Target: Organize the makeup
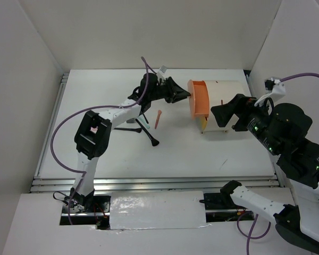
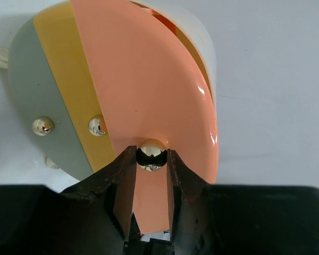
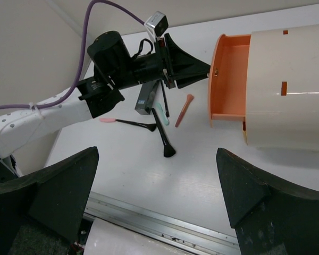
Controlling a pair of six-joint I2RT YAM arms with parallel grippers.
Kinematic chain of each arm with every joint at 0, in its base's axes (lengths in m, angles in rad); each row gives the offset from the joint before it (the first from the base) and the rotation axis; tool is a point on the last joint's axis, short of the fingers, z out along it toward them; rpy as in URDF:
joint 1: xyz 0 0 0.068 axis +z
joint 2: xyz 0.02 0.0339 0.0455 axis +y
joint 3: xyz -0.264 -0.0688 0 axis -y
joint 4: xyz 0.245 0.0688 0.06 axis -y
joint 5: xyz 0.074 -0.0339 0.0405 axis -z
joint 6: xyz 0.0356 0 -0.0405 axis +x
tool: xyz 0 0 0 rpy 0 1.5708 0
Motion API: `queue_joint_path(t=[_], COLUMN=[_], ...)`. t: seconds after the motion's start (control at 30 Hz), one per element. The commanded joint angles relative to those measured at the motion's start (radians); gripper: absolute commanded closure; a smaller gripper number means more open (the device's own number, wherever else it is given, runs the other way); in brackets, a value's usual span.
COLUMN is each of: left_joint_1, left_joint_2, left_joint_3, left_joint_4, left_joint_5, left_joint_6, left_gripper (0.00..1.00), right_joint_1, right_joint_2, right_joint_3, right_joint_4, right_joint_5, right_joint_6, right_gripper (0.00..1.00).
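Three drawer fronts (image 2: 58, 79); left claw (image 2: 151, 150) pinches the orange one's gold knob (image 2: 151, 155); right claw (image 3: 157, 153) spread wide.

No readable text, label, brand or number anywhere.

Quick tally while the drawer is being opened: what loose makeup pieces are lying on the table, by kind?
dark grey rectangular tube: 1
black brush: 1
thin black stick: 1
pink-tipped black applicator: 1
orange-pink stick: 1
pale greenish stick: 1
Total: 6
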Motion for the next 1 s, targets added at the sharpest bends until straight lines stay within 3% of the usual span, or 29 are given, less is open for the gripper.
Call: queue_joint_path(t=[0.0, 0.27, 0.3, 0.33, 0.4, 0.47, 0.53, 0.7, 0.97], left_joint_1=[0.014, 0.023, 0.023, 0.026, 0.028, 0.034, 0.047, 0.096, 0.107], left_joint_2=[-0.081, -0.126, -0.130, -0.135, -0.155, -0.175, -0.189, -0.268, -0.319], left_joint_3=[-0.022, -0.078, -0.084, -0.104, -0.122, -0.131, -0.134, -0.167, -0.020], left_joint_4=[0.037, 0.034, 0.034, 0.051, 0.060, 0.047, 0.010, -0.085, -0.741], left_joint_5=[-0.001, -0.021, -0.023, -0.026, -0.037, -0.050, -0.061, -0.090, -0.423], left_joint_6=[0.044, 0.057, 0.057, 0.054, 0.054, 0.061, 0.081, 0.153, 0.444], left_gripper=[0.69, 0.59, 0.55, 0.43, 0.33, 0.10, 0.01, 0.01, 0.01], right_joint_1=[0.004, 0.004, 0.004, 0.005, 0.005, 0.002, 0.005, 0.005, 0.005], right_joint_2=[0.011, 0.011, 0.012, 0.012, 0.014, 0.018, 0.021, 0.029, 0.037], right_joint_3=[0.001, -0.002, -0.001, -0.002, 0.000, 0.000, 0.000, -0.010, -0.043], right_joint_4=[0.069, 0.072, 0.072, 0.072, 0.073, 0.073, 0.073, 0.090, 0.122], right_joint_5=[-0.015, -0.023, -0.023, -0.024, -0.027, -0.034, -0.043, -0.064, -0.098], right_joint_6=[-0.005, -0.002, -0.002, -0.002, -0.002, -0.002, 0.000, 0.011, 0.024], right_gripper=[0.00, 0.00, 0.00, 0.00, 0.00, 0.00, 0.00, 0.00, 0.00])
